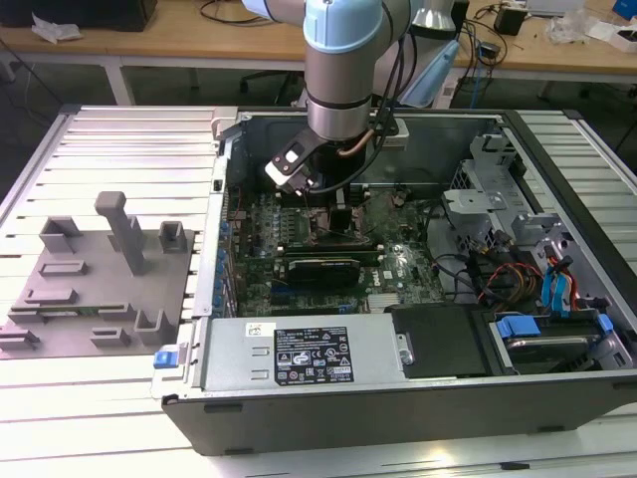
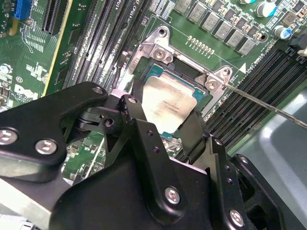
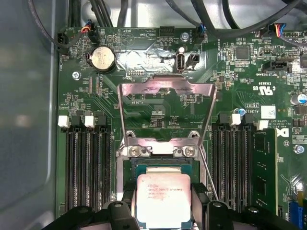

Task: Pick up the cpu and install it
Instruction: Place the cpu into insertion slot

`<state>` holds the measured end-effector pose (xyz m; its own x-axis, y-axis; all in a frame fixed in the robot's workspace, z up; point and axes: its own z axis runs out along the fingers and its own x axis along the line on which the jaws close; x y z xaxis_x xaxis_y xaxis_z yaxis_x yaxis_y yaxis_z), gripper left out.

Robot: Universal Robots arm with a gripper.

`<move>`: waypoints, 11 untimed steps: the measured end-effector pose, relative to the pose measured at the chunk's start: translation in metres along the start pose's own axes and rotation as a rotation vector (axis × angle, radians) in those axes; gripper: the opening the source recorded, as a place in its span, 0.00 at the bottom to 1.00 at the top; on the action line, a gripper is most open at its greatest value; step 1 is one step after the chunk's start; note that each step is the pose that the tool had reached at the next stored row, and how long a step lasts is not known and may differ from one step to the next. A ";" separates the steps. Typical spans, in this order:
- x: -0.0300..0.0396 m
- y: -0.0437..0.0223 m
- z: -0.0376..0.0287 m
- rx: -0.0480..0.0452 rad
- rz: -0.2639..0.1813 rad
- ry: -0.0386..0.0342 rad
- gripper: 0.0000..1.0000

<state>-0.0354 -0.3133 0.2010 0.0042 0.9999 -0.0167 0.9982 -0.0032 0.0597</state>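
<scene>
1. Gripper closed narrow on the cpu, one finger on each opposite edge; seen in both wrist views.
2. Cpu lies flat, silver top up, over the socket. Seated or just above: can't tell.
3. Socket's load plate is hinged open, beyond the cpu.
4. Motherboard sits inside the open pc case; arm reaches down into it.
5. Grey tray w/ blocks & posts is on the exterior view's left, outside the case, well apart from the gripper.

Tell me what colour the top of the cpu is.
Pale silver metal with faint dark print; the cpu shows best in the first wrist view.
</scene>
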 end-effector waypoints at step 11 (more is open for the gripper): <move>0.0004 0.0010 0.0022 -0.0001 -0.003 0.0002 0.55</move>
<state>-0.0343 -0.3129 0.1989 0.0011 0.9999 -0.0166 0.9982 -0.0001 0.0597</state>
